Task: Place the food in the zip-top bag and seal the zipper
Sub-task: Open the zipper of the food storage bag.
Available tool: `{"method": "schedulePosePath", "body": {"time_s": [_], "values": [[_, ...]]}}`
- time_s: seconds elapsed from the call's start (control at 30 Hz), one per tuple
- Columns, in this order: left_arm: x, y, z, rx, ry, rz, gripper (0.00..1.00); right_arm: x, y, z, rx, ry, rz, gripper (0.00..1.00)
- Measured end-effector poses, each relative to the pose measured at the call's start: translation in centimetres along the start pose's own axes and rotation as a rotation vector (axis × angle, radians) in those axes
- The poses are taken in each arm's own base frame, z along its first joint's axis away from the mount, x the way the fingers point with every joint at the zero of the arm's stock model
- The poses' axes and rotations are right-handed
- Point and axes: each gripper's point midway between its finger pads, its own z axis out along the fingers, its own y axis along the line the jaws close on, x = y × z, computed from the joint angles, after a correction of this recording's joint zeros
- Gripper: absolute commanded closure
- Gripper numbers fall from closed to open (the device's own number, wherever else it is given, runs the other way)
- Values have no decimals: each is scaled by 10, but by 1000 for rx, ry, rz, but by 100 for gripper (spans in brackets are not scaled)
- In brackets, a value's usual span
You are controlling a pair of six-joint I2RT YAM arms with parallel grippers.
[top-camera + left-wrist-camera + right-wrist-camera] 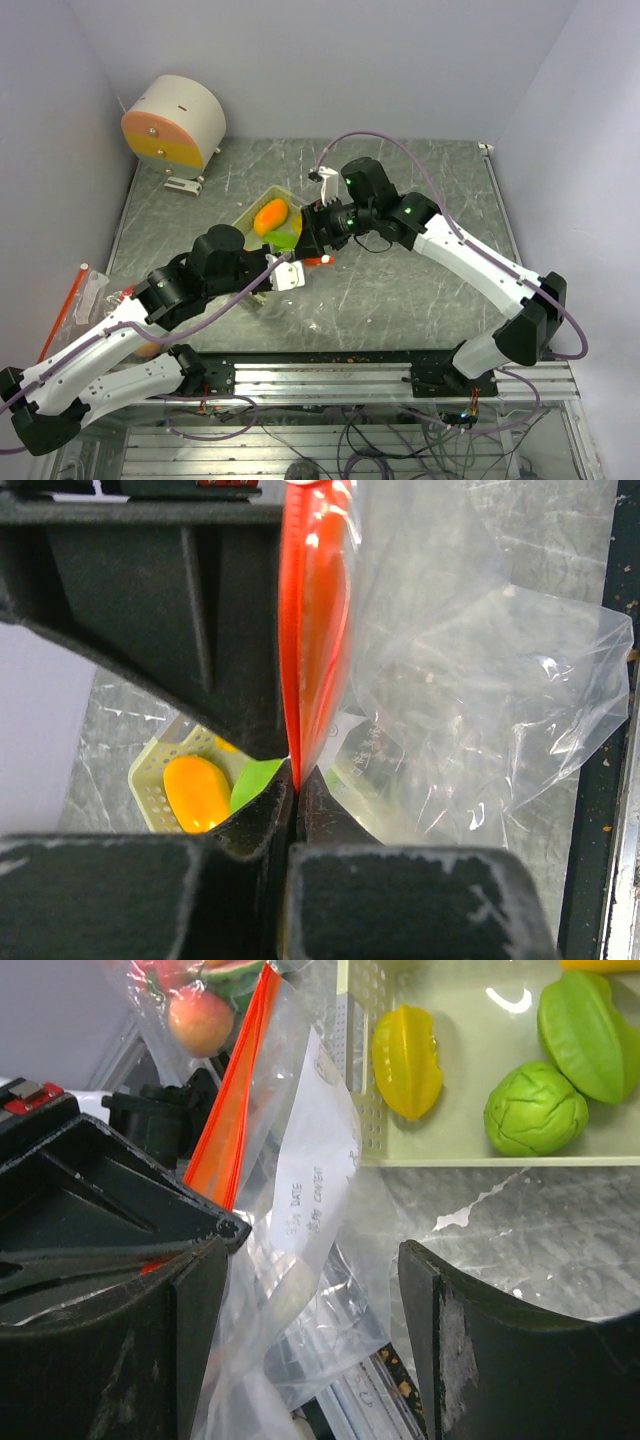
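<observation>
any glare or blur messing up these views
left wrist: bag creases flash white, zipper strip soft up close; right wrist: white glint on tray, right pincer dark with little detail; top view: even light, table sharp.

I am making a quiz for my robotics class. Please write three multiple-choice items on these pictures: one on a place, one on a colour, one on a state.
1. Where does the yellow fruit lie? A in the pale tray; B in a blue bowl; C on a wooden shelf.
2. What colour is the zipper strip of the clear bag? A blue; B orange-red; C green.
3. How is the left claw? A wide open; B shut on the zipper strip; C holding a spoon.
Key: 1 A, it rests on the tray floor; 2 B, both wrist views show it; 3 B, its fingers meet on it.
</observation>
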Motion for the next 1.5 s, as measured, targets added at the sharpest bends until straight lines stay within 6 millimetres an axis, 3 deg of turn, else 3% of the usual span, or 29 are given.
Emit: {"method": "schedulePosePath", "body": {"time_s": [0.4, 0.57, 0.7, 0.87, 1.1, 1.5], "values": [[5, 0, -3, -6, 22, 6, 93, 22, 6, 0, -47, 70, -21, 44], [7, -1, -2, 1, 30, 4, 93, 26, 5, 0, -33, 84, -29, 40], [7, -2, -2, 2, 30, 4, 93, 20, -7, -3, 33, 61, -14, 39], [5, -1, -4, -3, 22, 6, 93, -2, -14, -17, 63, -6, 6, 39], [5, -1, -4, -4, 21, 6, 93, -15, 4, -23, -1, -31, 3, 41], [6, 0, -4, -9, 28, 10, 93, 13, 30, -19, -97, 76, -4, 41]]}}
